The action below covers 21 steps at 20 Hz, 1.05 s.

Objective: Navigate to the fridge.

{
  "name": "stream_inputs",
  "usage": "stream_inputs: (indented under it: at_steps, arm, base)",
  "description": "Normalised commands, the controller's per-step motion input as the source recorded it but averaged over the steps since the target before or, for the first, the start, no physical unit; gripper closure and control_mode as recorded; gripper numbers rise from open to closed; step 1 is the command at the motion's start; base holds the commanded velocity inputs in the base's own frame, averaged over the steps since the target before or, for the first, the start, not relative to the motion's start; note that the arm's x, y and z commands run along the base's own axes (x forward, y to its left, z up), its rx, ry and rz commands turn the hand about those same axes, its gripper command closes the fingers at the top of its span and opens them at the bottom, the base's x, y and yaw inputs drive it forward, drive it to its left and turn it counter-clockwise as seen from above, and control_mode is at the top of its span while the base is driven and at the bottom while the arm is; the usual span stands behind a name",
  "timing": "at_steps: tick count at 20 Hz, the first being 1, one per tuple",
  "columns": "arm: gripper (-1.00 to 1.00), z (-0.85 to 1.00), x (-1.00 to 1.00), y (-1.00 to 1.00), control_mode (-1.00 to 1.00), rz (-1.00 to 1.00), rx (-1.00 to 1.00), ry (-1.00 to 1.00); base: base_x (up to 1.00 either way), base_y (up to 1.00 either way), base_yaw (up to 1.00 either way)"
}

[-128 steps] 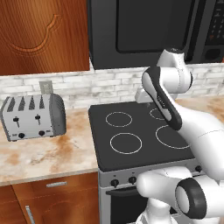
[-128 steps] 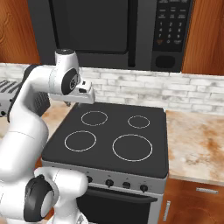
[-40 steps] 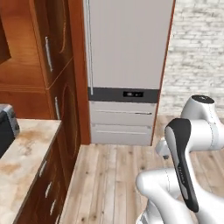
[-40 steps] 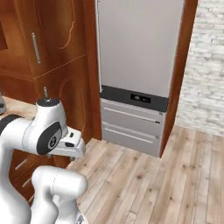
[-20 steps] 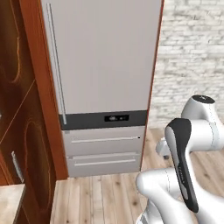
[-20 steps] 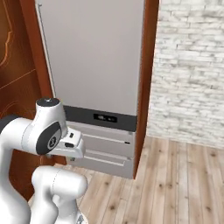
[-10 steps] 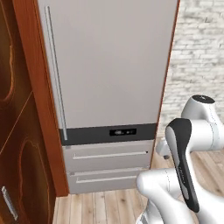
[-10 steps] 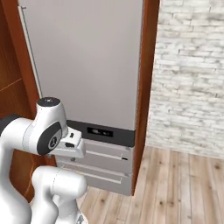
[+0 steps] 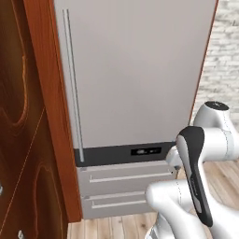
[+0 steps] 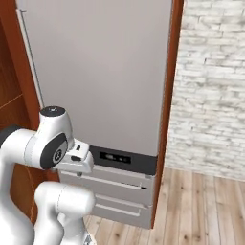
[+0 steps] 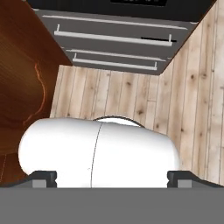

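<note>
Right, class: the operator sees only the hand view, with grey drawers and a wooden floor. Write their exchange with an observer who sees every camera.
Operator: I see two drawers. What is above them?
Observer: The fridge has a tall, flat, light-grey door above a dark display band.
Operator: Is there anything to grab on that door?
Observer: A long vertical silver handle runs near its left edge.
</note>
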Motion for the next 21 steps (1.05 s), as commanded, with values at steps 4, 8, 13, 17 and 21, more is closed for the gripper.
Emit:
stream_inputs:
  at_steps: [4,8,13,17,21]
  arm:
    - [-1.00,0.00,0.00,0.00,1.00,0.00,0.00,0.00]
    - [-1.00,0.00,0.00,0.00,1.00,0.00,0.00,0.00]
    - [-1.00,0.00,0.00,0.00,1.00,0.00,0.00,0.00]
    - [-1.00,0.00,0.00,0.00,1.00,0.00,0.00,0.00]
    - [-1.00,0.00,0.00,0.00,1.00,0.00,0.00,0.00]
  base:
    - [0.49,0.32,-0.05]
    - [0.48,0.28,-0.05]
    - [0.43,0.25,-0.05]
    - [0.33,0.20,-0.04]
    - [0.06,0.04,0.00]
